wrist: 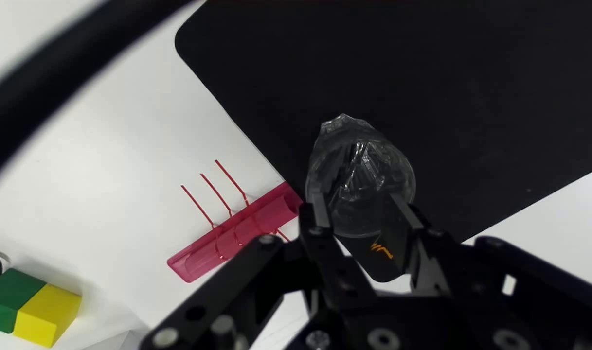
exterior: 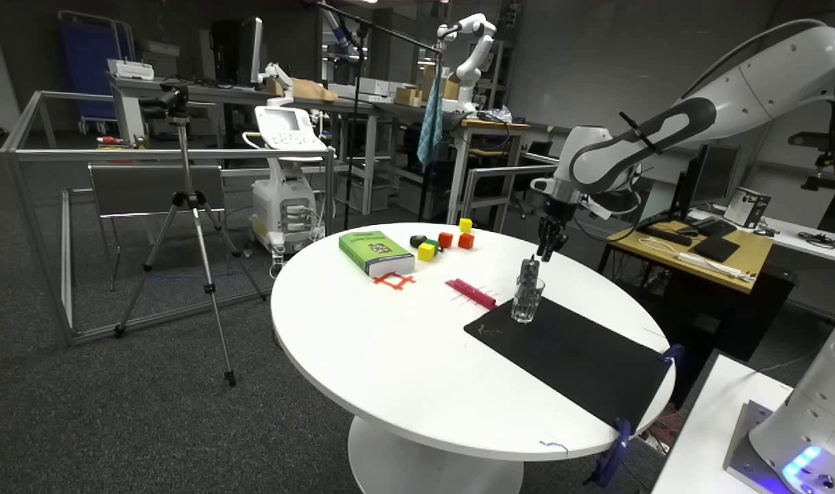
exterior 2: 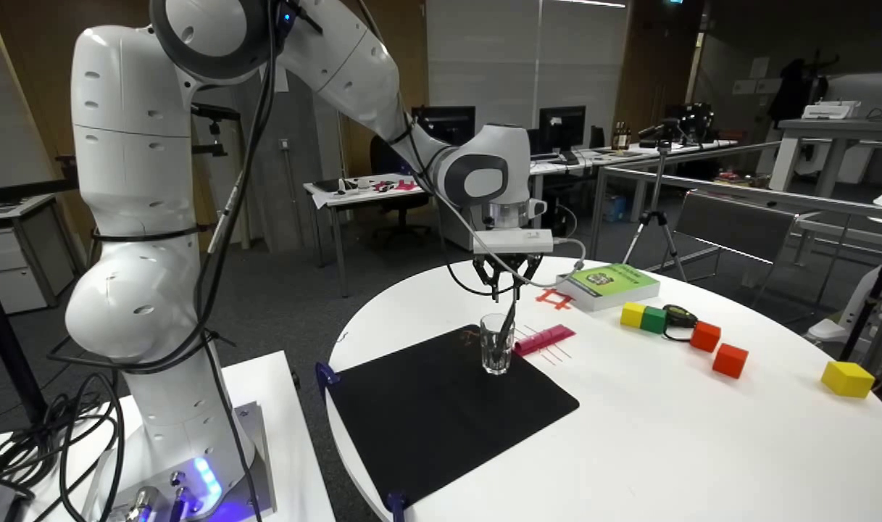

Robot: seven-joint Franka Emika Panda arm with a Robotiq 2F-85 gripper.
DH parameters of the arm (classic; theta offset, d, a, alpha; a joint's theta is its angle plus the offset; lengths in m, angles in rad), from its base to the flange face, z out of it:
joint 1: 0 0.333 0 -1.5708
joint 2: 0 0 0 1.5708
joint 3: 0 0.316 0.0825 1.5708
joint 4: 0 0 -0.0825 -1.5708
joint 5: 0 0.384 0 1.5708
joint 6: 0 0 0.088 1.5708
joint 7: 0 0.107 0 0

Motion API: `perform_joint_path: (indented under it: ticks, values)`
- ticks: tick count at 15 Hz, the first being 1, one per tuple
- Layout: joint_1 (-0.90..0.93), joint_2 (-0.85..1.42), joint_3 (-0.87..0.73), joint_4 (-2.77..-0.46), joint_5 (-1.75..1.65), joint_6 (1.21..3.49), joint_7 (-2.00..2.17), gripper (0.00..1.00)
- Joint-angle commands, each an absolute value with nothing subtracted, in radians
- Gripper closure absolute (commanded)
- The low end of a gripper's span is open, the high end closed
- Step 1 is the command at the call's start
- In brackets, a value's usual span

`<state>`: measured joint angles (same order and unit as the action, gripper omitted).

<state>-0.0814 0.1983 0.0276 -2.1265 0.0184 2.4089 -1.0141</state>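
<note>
A clear, faceted glass tumbler [wrist: 361, 172] stands upright on a black rectangular mat [exterior 2: 441, 420], near the edge opposite the two dark blue clamps [exterior 2: 327, 375]. The tumbler contains one slim dark object [exterior: 529, 269], its exact kind too unclear to name; in both exterior views it leans, its lower part inside the glass and its upper end sticking out above the rim. The black two-fingered gripper [wrist: 360, 204] is just above the tumbler with its fingers parted, the glass showing through the gap in the wrist view. The dark object's upper end is just beside a fingertip; whether they touch I cannot tell. One translucent pink plastic trough [wrist: 237, 236] lies with an end at the mat's edge, three thin red strips [wrist: 216, 194] jutting out past its side in the wrist view. Farther off on the round white table [exterior: 383, 357] are five small cubes: two yellow cubes [exterior 2: 846, 379], two red cubes [exterior 2: 730, 360] and one green cube [exterior 2: 654, 319], the green touching a yellow. Near these are one rounded black item [exterior 2: 680, 316] and one thick green-covered book [exterior 2: 618, 279].
</note>
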Motion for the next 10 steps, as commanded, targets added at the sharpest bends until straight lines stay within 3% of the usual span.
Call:
perform_joint_path:
  ticks: [1,3,7,8,10]
  values:
    - [-0.087,0.198,0.025,-2.109,0.011,2.382,-1.038,0.94]
    - [-0.088,0.198,0.026,-2.109,0.012,2.382,-1.039,1.00]
    - [-0.087,0.199,0.025,-2.110,0.010,2.389,-1.037,1.00]
    - [-0.086,0.199,0.024,-2.113,0.009,2.398,-1.029,0.74]
    - [-0.086,0.202,0.024,-2.112,0.016,2.415,-1.023,0.68]
